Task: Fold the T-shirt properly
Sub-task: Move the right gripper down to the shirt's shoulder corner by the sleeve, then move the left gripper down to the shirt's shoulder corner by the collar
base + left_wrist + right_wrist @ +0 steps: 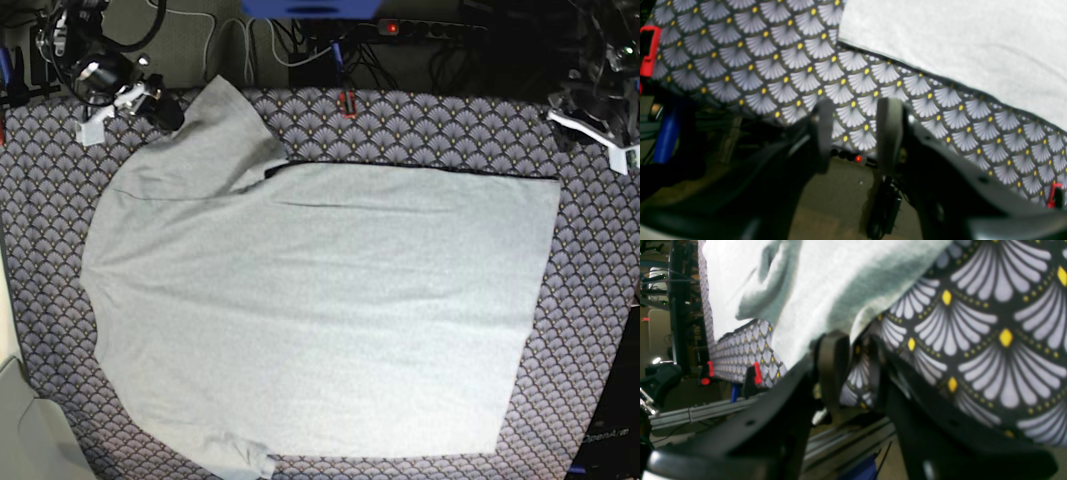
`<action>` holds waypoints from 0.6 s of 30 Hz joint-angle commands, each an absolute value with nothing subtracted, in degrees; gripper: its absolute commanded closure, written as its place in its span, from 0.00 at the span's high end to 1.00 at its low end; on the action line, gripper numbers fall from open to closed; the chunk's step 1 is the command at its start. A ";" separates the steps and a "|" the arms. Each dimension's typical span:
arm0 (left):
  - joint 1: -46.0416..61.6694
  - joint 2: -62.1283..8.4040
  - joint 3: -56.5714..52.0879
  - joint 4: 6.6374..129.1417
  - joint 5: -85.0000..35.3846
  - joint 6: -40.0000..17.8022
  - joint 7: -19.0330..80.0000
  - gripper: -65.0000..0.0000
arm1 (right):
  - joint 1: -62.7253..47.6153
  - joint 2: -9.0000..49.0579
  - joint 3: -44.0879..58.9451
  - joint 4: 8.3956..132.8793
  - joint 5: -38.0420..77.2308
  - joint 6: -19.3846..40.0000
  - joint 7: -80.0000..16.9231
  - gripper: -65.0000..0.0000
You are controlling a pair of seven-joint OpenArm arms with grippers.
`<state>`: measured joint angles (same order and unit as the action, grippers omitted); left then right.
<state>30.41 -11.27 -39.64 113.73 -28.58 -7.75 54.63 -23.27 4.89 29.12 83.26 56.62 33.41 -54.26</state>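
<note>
The light grey T-shirt (320,300) lies spread flat, plain side up, on the purple fan-patterned tablecloth (440,125), with its sleeves toward the left of the base view. My right gripper (168,115) is at the far left corner, just beside the upper sleeve (215,110). In the right wrist view its jaws (855,340) stand open. The sleeve's edge (826,300) lies right at the left fingertip, and tablecloth shows in the gap. My left gripper (857,103) hovers open over bare tablecloth near the far right corner, apart from the shirt's hem (940,50), holding nothing.
Red clamps (347,103) (648,50) (756,373) pin the cloth at the table's far edge. A power strip (430,28) with a red light and cables lies beyond that edge. The floor drops away just past both grippers.
</note>
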 commanded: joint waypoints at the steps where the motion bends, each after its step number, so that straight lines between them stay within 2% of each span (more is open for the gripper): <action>1: 30.37 -11.82 -39.96 114.59 -28.97 -7.96 53.67 0.34 | -22.73 4.62 28.62 82.86 51.03 30.73 -58.15 0.25; 13: 30.37 -11.82 -40.22 114.15 -28.97 -7.96 53.67 0.34 | -19.82 3.74 28.53 82.59 51.03 30.81 -58.24 0.24; 15: 30.20 -11.82 -40.04 113.19 -28.97 -7.96 53.67 0.34 | -20.00 3.74 28.53 82.51 51.03 30.81 -58.24 0.19; 18: 27.12 -11.82 -39.87 110.02 -28.79 -7.96 53.67 0.34 | -20.09 3.74 28.44 82.51 51.03 30.81 -58.24 0.00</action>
